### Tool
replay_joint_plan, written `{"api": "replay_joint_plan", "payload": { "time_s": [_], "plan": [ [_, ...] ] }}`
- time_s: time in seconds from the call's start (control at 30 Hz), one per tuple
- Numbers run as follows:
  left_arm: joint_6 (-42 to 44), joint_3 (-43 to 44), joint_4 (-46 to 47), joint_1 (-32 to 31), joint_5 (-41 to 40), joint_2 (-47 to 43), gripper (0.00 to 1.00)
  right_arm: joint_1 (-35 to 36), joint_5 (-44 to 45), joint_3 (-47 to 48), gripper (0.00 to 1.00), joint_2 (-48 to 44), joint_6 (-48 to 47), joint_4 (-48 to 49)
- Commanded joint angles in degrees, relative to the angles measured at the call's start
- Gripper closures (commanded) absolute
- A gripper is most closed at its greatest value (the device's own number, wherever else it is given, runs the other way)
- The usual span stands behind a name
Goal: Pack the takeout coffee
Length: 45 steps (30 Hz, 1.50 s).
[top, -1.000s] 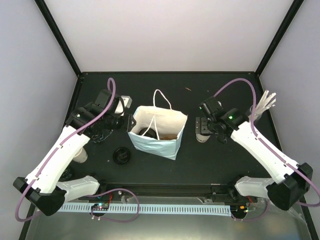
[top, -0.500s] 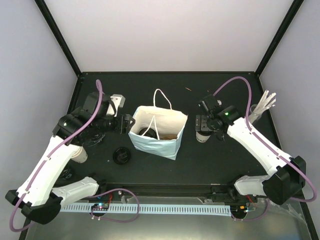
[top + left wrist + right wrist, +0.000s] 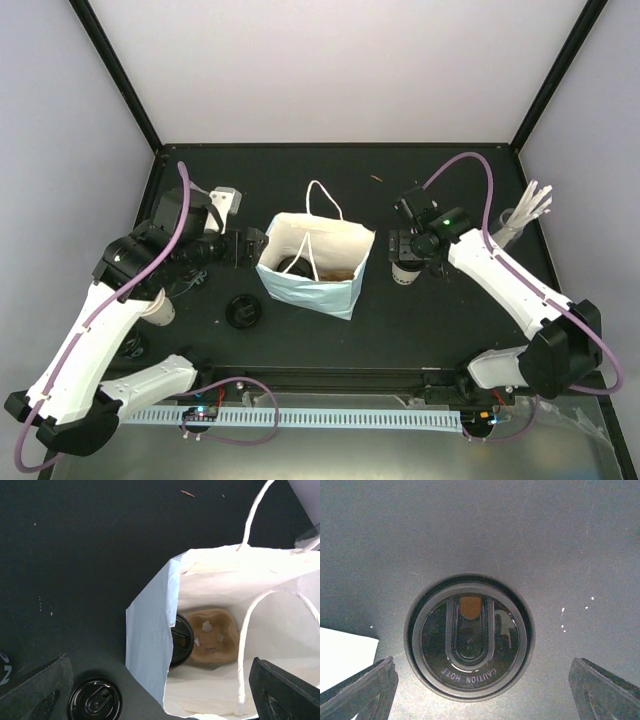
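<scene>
The light-blue paper bag point(image 3: 305, 290) stands open at mid-table. Inside it lies the brown pulp carrier point(image 3: 216, 639) with one black-lidded cup point(image 3: 181, 640) at its left side. My left gripper point(image 3: 245, 247) hovers open at the bag's left edge, with its fingers point(image 3: 37, 685) wide apart and nothing between them. A second cream cup with a black lid point(image 3: 469, 642) stands on the table right of the bag point(image 3: 405, 273). My right gripper point(image 3: 405, 250) hangs open straight above it, a finger on either side and clear of the lid.
A black lid point(image 3: 243, 311) lies on the table in front of the bag's left corner. A cream cup point(image 3: 160, 310) stands partly under my left arm. A glass of white sticks point(image 3: 522, 218) is at the far right. The bag's white handles point(image 3: 250, 630) arch over its opening.
My left gripper's jaws have opened wide and the left arm has drawn back to the left. My right gripper has shifted slightly left over the lidded cup.
</scene>
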Motion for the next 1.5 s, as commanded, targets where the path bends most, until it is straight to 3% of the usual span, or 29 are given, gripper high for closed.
{"api": "replay_joint_plan", "payload": {
  "time_s": [0.0, 0.7, 1.47],
  "plan": [
    [0.71, 1.27, 0.99, -0.11, -2.0, -1.13, 0.01, -1.51, -1.01, 0.14, 0.05, 1.44, -0.47, 1.45],
    [0.89, 0.88, 0.83, -0.06, -3.1, -0.89, 0.01, -3.33, -3.56, 2.42, 0.12, 7.76, 0.29, 2.44],
    [1.15, 0.18, 0.93, 0.05, -3.89, -0.94, 0.01, -3.63, -4.33, 1.95, 0.22, 7.31, 1.04, 1.75]
  ]
}}
